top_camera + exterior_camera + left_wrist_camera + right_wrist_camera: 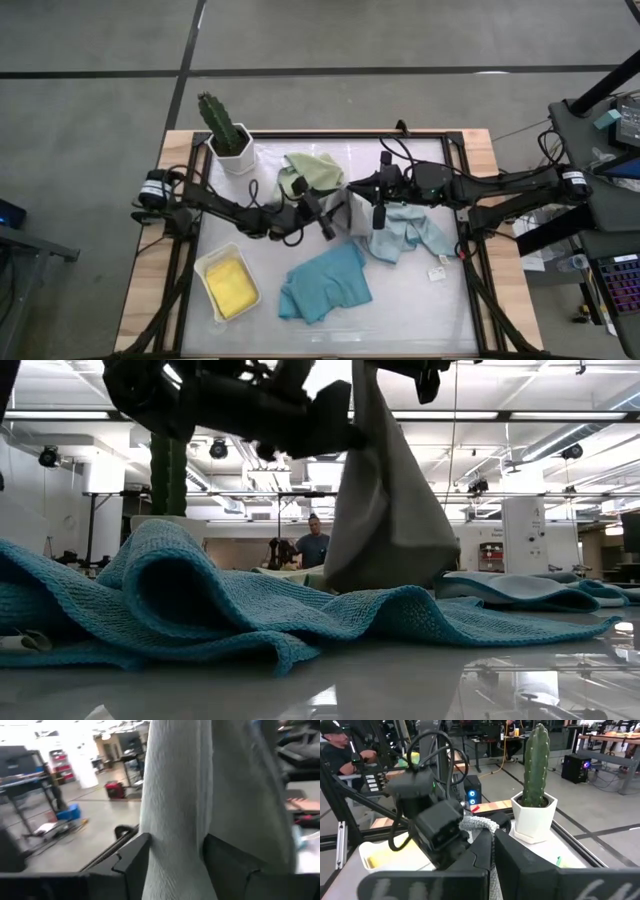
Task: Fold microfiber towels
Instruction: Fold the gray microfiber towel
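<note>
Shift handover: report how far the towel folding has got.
Done: the yellow towel lies folded in the white tray. In hand: the right gripper holds the grey towel up, the left gripper still closing on it. Left: teal, pale blue and sage green towels lie crumpled.

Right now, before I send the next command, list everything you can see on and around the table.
grey towel: one, grey, hanging above the table's middle, held by the right arm
sage green towel: one, crumpled near the far edge, beside the cactus
pale blue towel: one, bunched right of centre
teal towel: one, loosely spread near the front middle
yellow towel: one, folded in the white tray, front left
cactus: one, green, in a white pot, far left
small tag: one, white, right of the teal towel
people: more than one, in the room behind
left end effector: fingers either side of the grey towel
right end effector: shut on the grey towel's top
</note>
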Available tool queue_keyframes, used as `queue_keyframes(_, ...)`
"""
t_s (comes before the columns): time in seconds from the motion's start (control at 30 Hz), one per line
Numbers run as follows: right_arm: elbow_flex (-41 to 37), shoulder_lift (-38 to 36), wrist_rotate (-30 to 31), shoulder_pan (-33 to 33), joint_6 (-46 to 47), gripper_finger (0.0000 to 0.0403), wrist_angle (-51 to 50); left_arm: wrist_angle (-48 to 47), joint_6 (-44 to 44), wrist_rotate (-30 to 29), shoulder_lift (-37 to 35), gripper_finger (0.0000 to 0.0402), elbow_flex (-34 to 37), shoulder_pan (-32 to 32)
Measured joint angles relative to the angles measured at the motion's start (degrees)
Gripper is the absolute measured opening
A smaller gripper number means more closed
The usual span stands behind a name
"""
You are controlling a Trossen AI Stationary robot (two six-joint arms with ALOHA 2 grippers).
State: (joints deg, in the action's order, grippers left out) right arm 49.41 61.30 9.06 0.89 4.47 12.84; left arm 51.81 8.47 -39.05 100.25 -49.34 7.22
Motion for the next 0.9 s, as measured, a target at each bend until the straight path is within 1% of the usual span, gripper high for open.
queue_keyframes(0.13, 0.00, 0.00, -0.01, 0.00, -0.09, 0.0009, 0.10, -8.65, -0.70, -6.01, -1.56, 0.0127, 0.07, 0.05)
queue_keyframes(0.2, 0.00, 0.00, 0.01, 0.00, -0.15, 0.0009, 0.10, -11.81, -0.65, -6.49, -3.14, 0.0110, 0.09, 0.00)
queue_keyframes(0.3, 0.00, 0.00, 0.48, 0.00, -0.51, 0.0009, 0.25, -13.78, -0.64, -4.32, -5.73, 0.0086, 0.09, 0.00)
queue_keyframes(0.37, 0.00, 0.00, 3.09, 0.02, -0.03, 0.0009, 0.79, -16.31, -0.59, -1.63, -7.05, 0.0072, 0.09, 0.02)
queue_keyframes(0.43, 0.00, 0.00, 4.53, 0.02, 0.52, 0.0009, 1.53, -21.93, 0.55, 0.54, -9.37, 0.0059, 0.11, 0.08)
queue_keyframes(0.53, 0.00, 0.00, 4.07, 0.10, 1.76, 0.0008, 2.00, -32.40, 2.16, 0.44, -14.50, 0.0034, 0.13, 0.07)
queue_keyframes(0.63, 0.00, 0.00, 0.06, 0.62, 2.73, 0.0008, 2.71, -40.96, 2.40, -1.40, -20.86, 0.0007, 0.13, 0.00)
queue_keyframes(0.83, 0.00, 2.48, -0.48, 1.25, 3.22, 0.0008, 2.24, -50.59, 4.05, -1.56, -34.45, 0.0008, 0.20, -0.42)
queue_keyframes(0.9, 0.00, 4.14, -0.30, 1.21, 3.20, 0.0008, 1.66, -53.96, 3.29, 0.46, -37.73, 0.0008, 0.20, -0.79)
